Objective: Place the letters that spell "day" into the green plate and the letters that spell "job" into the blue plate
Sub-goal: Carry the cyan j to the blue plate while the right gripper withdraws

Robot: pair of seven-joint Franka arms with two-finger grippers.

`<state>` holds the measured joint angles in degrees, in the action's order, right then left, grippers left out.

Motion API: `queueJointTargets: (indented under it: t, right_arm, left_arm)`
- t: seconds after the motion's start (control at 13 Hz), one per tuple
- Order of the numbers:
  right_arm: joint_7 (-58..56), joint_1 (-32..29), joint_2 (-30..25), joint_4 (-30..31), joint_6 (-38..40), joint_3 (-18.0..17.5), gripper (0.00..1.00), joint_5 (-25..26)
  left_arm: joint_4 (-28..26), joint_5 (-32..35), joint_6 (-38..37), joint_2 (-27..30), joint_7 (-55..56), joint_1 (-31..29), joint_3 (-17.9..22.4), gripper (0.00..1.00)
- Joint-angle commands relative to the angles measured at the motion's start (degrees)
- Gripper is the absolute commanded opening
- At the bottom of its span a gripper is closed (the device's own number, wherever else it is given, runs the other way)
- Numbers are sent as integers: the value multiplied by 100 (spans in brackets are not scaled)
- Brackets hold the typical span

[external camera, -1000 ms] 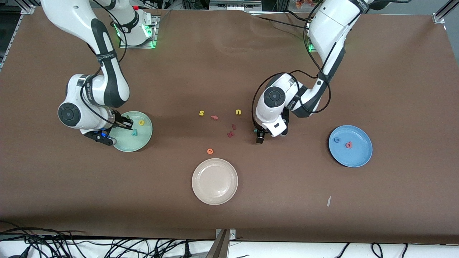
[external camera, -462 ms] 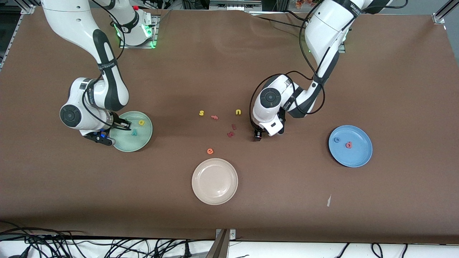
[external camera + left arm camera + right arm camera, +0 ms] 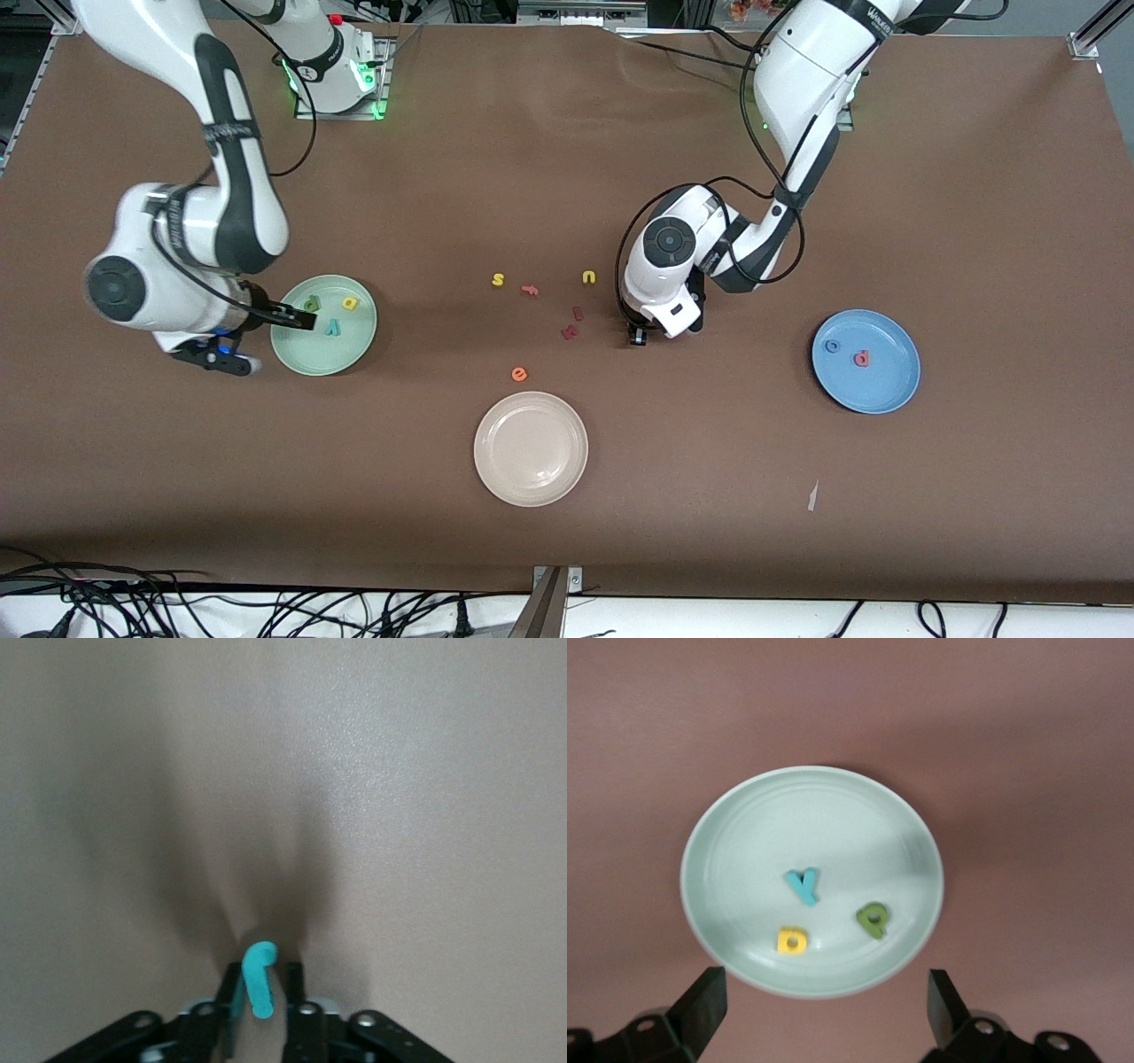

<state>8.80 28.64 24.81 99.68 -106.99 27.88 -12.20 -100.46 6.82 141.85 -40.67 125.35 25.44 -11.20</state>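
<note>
The green plate holds the dark green d, the yellow a and the teal y. My right gripper hangs open and empty over that plate's rim. My left gripper is down at the table near the middle, closing on the teal j. The arm hides the j in the front view. The blue plate holds the blue o and the salmon-red b.
A beige-white plate lies nearest the front camera. Loose letters sit mid-table: yellow s, yellow u, orange e, a salmon piece and two dark red pieces beside the left gripper.
The right gripper opened, left the d in the green plate and drew back toward its end of the table. The left gripper came down and is closing on the j.
</note>
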Motion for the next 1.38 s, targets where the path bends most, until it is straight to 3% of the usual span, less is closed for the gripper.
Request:
queueJointTargets:
  t: [0.0, 0.38, 0.77, 0.92, 1.08, 1.23, 1.31]
  right_arm:
    - [-474, -34, -11, -1429, 1457, 252, 100, 139]
    - [-827, -34, -72, -2672, 2478, 507, 100, 139]
    - [-976, -43, -213, -2726, 2822, 613, 100, 78]
    - [-897, 10, -492, -2717, 2570, 456, 100, 139]
    - [-889, -470, -984, -2273, 2359, -270, 100, 348]
    - [-845, -1357, -1617, -1605, 2192, -1595, 100, 1173]
    - [-845, -1770, -1916, -1201, 1921, -2045, 100, 1342]
  left_arm:
    - [-9, 197, 1, -90, 192, 31, 48, 0]
    - [71, 504, -253, 225, -482, -74, 48, 0]
    - [325, 382, -1535, 621, -2992, -810, -110, 0]
    - [317, 180, -1844, 727, -4311, -1302, -128, 0]
    - [317, 206, -2151, 797, -5331, -1768, -128, 0]
    - [291, 206, -2372, 929, -6727, -2173, -128, 0]
    - [282, 206, -2381, 973, -7378, -2357, -128, 0]
